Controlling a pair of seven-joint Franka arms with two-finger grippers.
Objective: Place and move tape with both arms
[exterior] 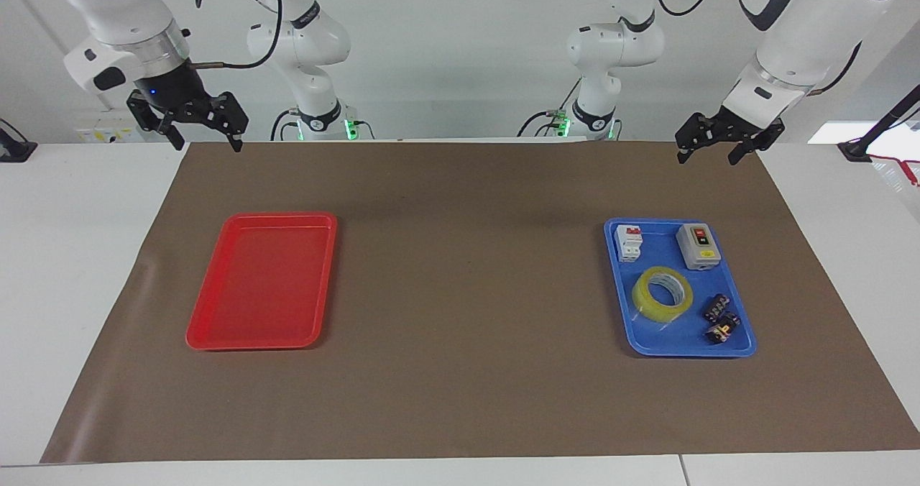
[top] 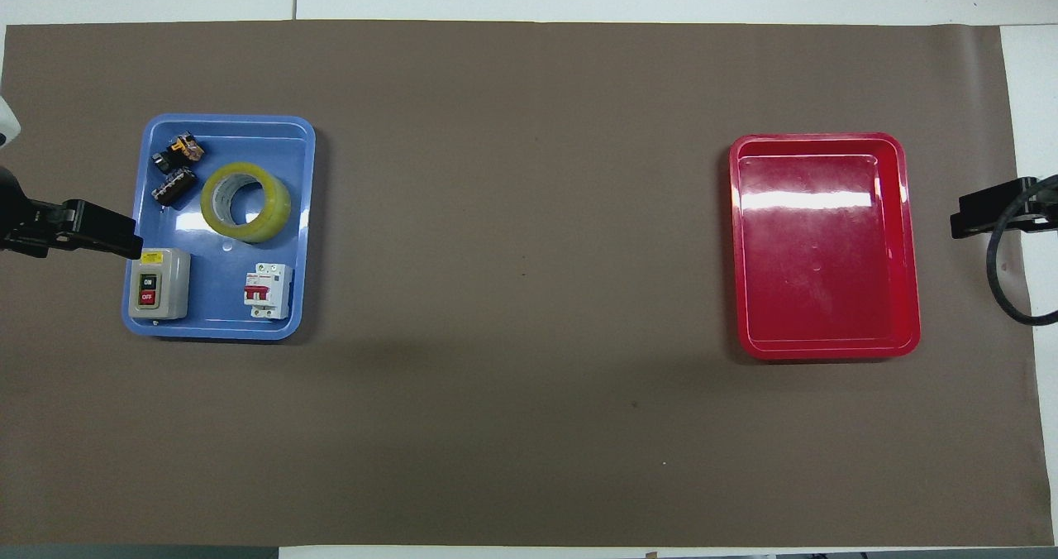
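The tape, a yellow translucent roll with a pale core, lies flat in the middle of a blue tray toward the left arm's end of the table. It also shows in the overhead view. My left gripper hangs open and empty in the air, over the mat at the blue tray's outer rim, apart from the tape. My right gripper hangs open and empty over the mat's edge at the right arm's end.
The blue tray also holds a grey ON/OFF switch box, a white circuit breaker and two small black parts. A red tray with nothing in it lies toward the right arm's end. Brown mat covers the table.
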